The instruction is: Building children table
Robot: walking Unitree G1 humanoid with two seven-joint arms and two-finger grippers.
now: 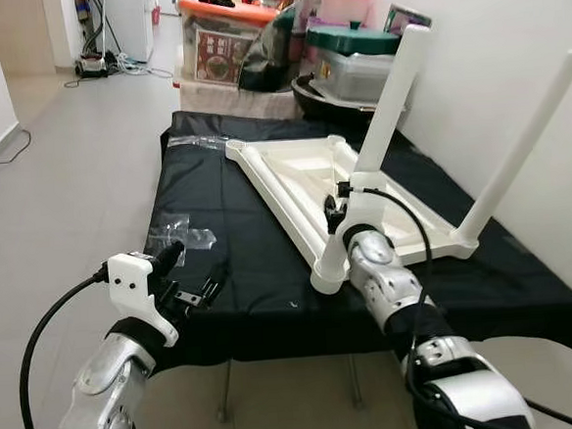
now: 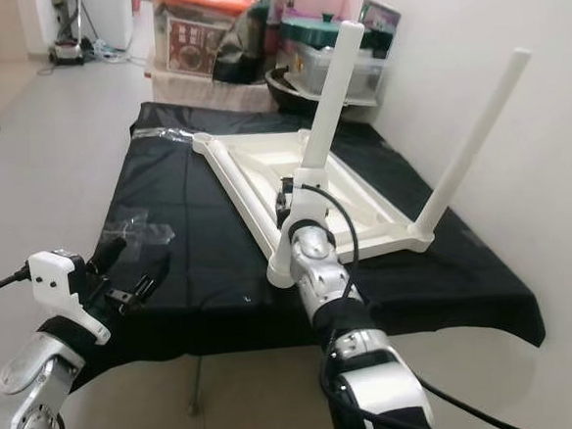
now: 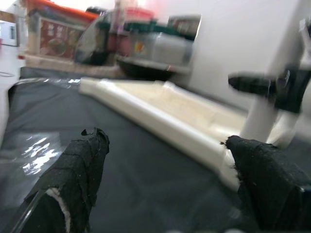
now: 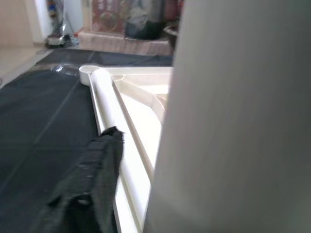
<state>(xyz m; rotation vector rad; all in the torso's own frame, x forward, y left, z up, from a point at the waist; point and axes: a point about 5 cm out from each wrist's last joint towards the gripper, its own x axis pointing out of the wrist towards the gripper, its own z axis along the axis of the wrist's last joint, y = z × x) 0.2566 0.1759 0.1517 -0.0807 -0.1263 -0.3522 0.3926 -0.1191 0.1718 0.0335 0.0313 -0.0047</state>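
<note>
The white children table (image 1: 293, 180) lies upside down on a black-covered table (image 1: 231, 267). One white leg (image 1: 395, 94) rises tilted from its near corner, and a second leg (image 1: 522, 144) stands at the right corner. My right gripper (image 1: 340, 199) is open at the near leg partway up. In the right wrist view that leg (image 4: 233, 116) is very close, beside one black finger (image 4: 97, 179). My left gripper (image 1: 192, 275) hovers open and empty over the table's near left edge. Its fingertips (image 3: 77, 179) stand wide apart, facing the white frame rail (image 3: 160, 124).
An empty clear plastic bag (image 1: 181, 227) lies near the left gripper, and more plastic wrap (image 1: 197, 140) lies at the far left of the cloth. Storage boxes (image 1: 225, 42) and bins (image 1: 354, 58) crowd the back. A white wall runs along the right; tiled floor (image 1: 76, 160) lies left.
</note>
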